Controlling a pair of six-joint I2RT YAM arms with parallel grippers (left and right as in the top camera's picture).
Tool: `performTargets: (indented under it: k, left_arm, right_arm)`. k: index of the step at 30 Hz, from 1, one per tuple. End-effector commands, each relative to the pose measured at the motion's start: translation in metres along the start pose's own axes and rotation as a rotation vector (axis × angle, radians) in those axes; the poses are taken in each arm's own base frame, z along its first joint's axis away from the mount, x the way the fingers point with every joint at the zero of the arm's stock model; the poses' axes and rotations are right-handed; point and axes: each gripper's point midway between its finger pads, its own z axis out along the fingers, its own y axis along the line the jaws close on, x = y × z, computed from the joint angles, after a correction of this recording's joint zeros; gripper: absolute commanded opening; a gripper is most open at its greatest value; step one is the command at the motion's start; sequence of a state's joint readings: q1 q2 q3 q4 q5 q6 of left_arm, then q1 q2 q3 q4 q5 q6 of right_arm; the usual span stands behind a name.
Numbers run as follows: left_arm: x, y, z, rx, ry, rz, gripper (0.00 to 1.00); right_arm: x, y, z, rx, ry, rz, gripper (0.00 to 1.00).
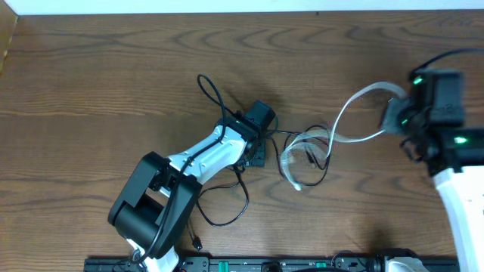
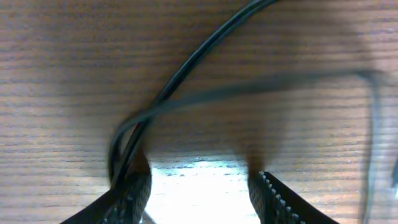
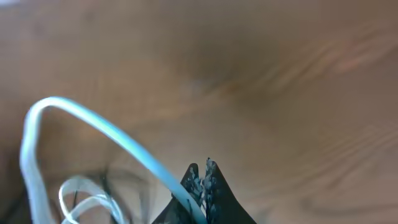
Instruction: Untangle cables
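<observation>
Right fingers (image 3: 211, 186) pinch the raised white cord (image 3: 134, 149); left fingers (image 2: 134, 199) sit part open beside the black cord (image 2: 186, 69), likely gripping it next.

This looks like a robotics lab or test bench. Two robot arms are mounted at a wood-grain surface (image 1: 91, 68): the left arm (image 1: 200, 159) reaches in from 7 o'clock and the right arm (image 1: 463, 196) from 4 o'clock. A black rail (image 1: 249, 264) carrying small green indicators runs along the 6 o'clock edge by the arm bases. Green lights (image 1: 416, 78) glow on the camera housing at the right arm's wrist, at 3 o'clock. A plain white strip (image 1: 189, 6) borders the 12 o'clock edge. A white cord (image 1: 355, 139) runs from the right gripper toward the centre like a trial piece.
</observation>
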State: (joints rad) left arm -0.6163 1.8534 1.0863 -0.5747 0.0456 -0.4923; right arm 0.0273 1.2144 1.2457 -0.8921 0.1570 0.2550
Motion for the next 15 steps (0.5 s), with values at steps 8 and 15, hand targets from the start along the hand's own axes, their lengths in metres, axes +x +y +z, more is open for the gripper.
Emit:
performTargets:
  k: [8,15]
  left_arm:
    - [0.021,0.016,0.015,-0.049,0.061,0.006,0.58]
    - [0.021,0.016,0.015,-0.049,0.062,0.006,0.58]
  right_arm:
    - [-0.104,-0.104,-0.093,0.429,-0.374,0.148,0.01]
    - [-0.103,-0.151,-0.091,0.556,-0.363,0.233,0.01]
